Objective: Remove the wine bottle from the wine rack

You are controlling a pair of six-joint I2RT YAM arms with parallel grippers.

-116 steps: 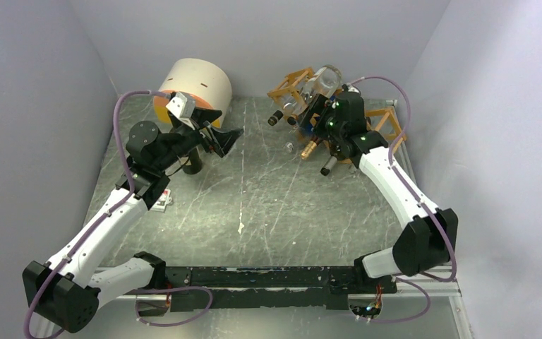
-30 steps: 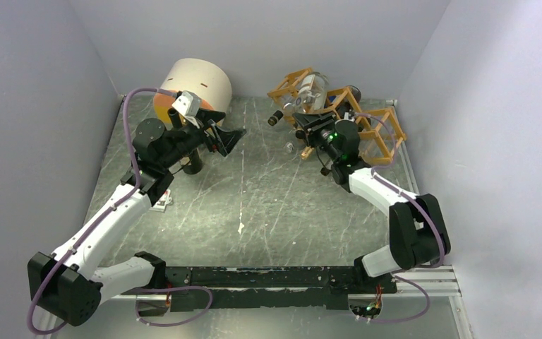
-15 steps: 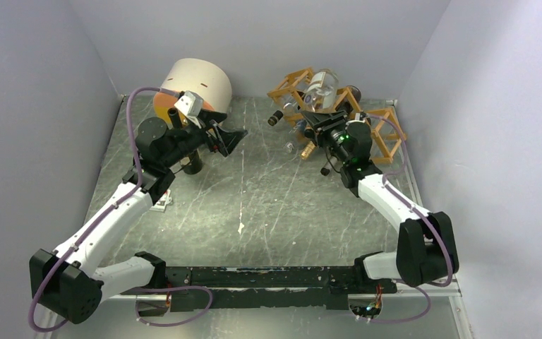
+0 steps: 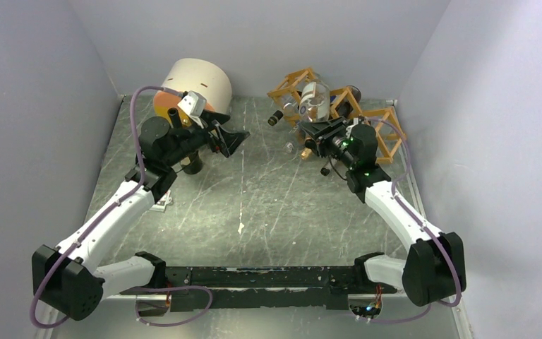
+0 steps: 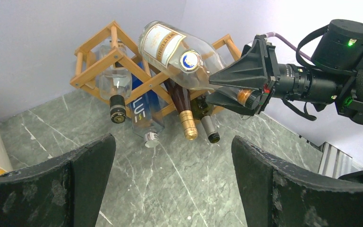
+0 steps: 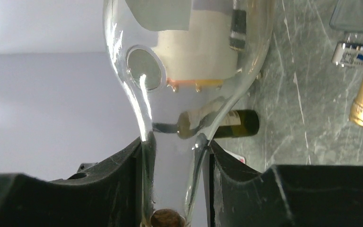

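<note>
The wine bottle [image 5: 179,52] is clear glass with a cream label. It is held tilted above the orange-tan wine rack [image 5: 97,66], neck pointing away from the wall. My right gripper [image 5: 246,87] is shut on that neck. In the right wrist view the black fingers [image 6: 246,189] press both sides of the glass neck of the wine bottle [image 6: 184,47], cork at the bottom edge. From above, the bottle [image 4: 315,99] is held over the rack [image 4: 289,83] with the right gripper [image 4: 317,134] in front. My left gripper [image 4: 234,138] hangs open and empty, facing the rack.
Other bottles stay in the rack's cells: a gold-capped one [image 5: 186,125], a blue-lettered clear one [image 5: 144,116] and a black-capped one [image 5: 117,101]. A cream and orange cylinder [image 4: 194,85] stands back left, a dark bottle [image 4: 193,164] beside the left arm. Walls close three sides.
The right wrist has shifted right and toward the near side, its elbow swinging down, drawing the held bottle slightly out over the rack. The left arm has barely moved.
</note>
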